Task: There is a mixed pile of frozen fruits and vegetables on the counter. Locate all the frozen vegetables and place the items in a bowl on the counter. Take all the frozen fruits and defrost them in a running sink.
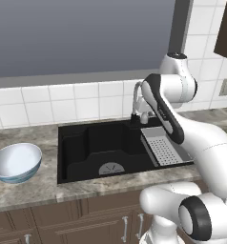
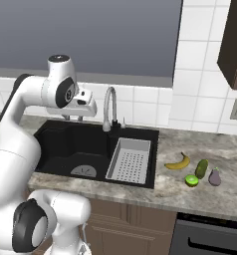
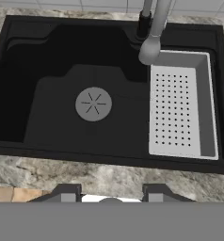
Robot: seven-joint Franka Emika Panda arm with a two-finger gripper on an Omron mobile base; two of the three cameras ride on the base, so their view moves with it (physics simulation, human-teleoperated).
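Lying on the worktop: four frozen pieces, grouped close together right of the sink, none touching the basin.
Fruits: two. One banana [image 2: 178, 162], small, curved, yellow; one lime [image 2: 191, 180], small, round, bright green, just in front of the others.
Vegetables: two. One cucumber [image 2: 202, 168], dark green, oblong, between banana and eggplant; one eggplant [image 2: 215, 177], dull grey-purple, lumpy, farthest right.
Bowl: one bowl [image 1: 16, 162], wide, round, glossy pale blue-white inside, blue-grey outside; it sits on the worktop left of the sink, well apart from the pile.
Sink: one sink [image 1: 82, 147], black, rectangular, matte, with one round grey drain [image 3: 93, 104] marked by radial slits.
Tray: one tray [image 3: 180, 110], grey, rectangular, its floor perforated in rows of small holes; it fills the basin's right side.
Faucet: one faucet [image 2: 109, 107], curved chrome tube, rising at the back rim with its spout over the tray's edge.
Worktop: one worktop [image 2: 210, 196], grey-brown speckled granite-look slab over brown wooden cabinets.
Pincer: one pincer [image 3: 110, 194], two small dark tips standing apart, nothing between them, poised above the sink's front rim.
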